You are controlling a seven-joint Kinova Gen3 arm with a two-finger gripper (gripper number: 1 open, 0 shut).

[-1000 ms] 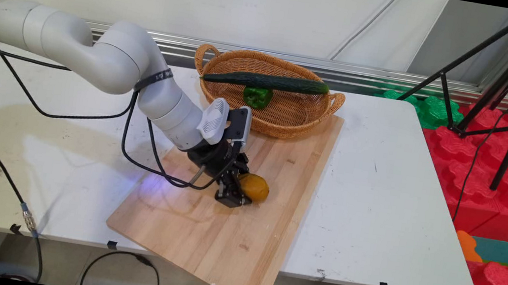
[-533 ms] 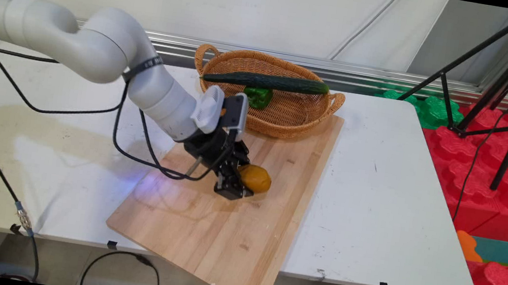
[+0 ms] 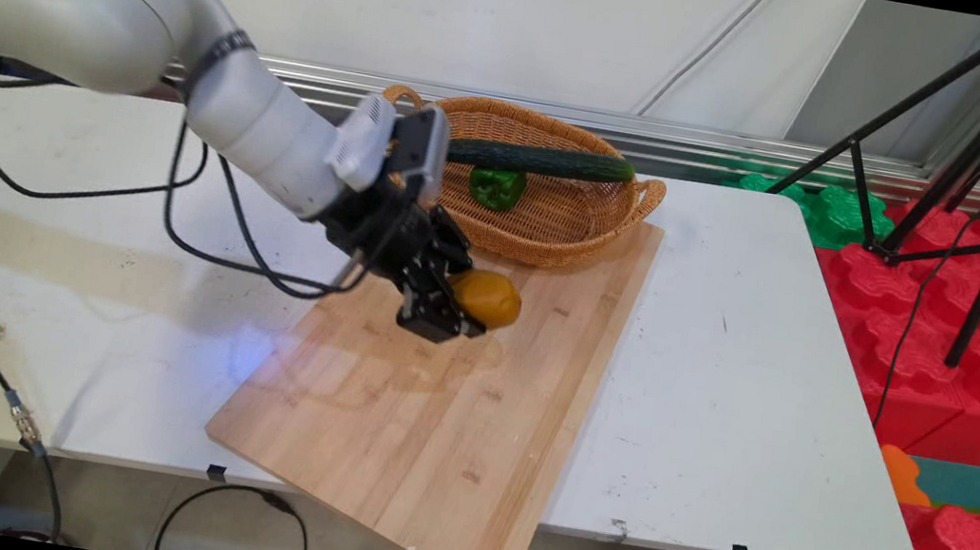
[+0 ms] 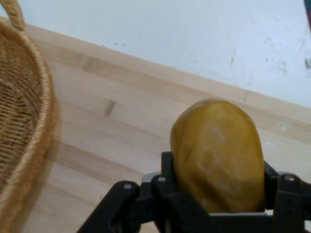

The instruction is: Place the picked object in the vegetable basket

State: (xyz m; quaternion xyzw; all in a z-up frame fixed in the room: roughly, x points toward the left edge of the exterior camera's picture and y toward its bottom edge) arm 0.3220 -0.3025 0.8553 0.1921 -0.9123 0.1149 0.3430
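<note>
The gripper [image 3: 459,304] hangs above the far half of the wooden cutting board [image 3: 431,420], its fingers [image 4: 167,167] clenched on a yellow-brown potato [image 3: 487,299]. In the hand view the potato [image 4: 218,155] stands between the two black fingers, its rounded end sticking out past them, with the board [image 4: 112,126] lying beneath it. In the main view a soft shadow lies on the board below the potato, which appears lifted clear of the wood.

At about 12 o'clock from the potato, a wicker basket [image 3: 554,227] sits on the white counter [image 3: 745,368], its near rim overlapping the board's far end. A long dark cucumber [image 3: 554,162] lies across the basket's rim, and a green pepper [image 3: 497,187] rests inside it. In the hand view the basket [image 4: 29,126] fills the 9 o'clock side. Black cables [image 3: 200,225] loop down from the arm.
</note>
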